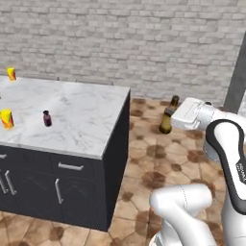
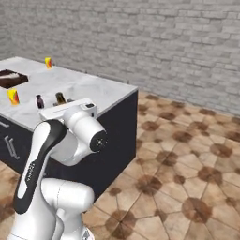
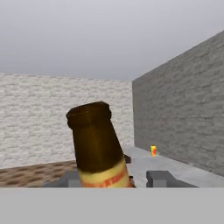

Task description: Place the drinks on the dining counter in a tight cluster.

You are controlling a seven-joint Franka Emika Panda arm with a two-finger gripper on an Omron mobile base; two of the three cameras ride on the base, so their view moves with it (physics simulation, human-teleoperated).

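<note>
Brown bottle [image 3: 97, 146] sits clamped between gripper [image 3: 117, 178] fingers.

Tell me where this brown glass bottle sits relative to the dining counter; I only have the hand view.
Observer: The brown glass bottle hangs in the claw. In the left base view it shows against the floor tiles, past the end of the white marble dining counter.
Operator: Report which drinks stand on the counter.
Observer: One short dark maroon container stands upright, near the front edge.
Operator: Name whatever is beside it.
Observer: A small yellow-and-orange item stands to its left, apart from it.
</note>
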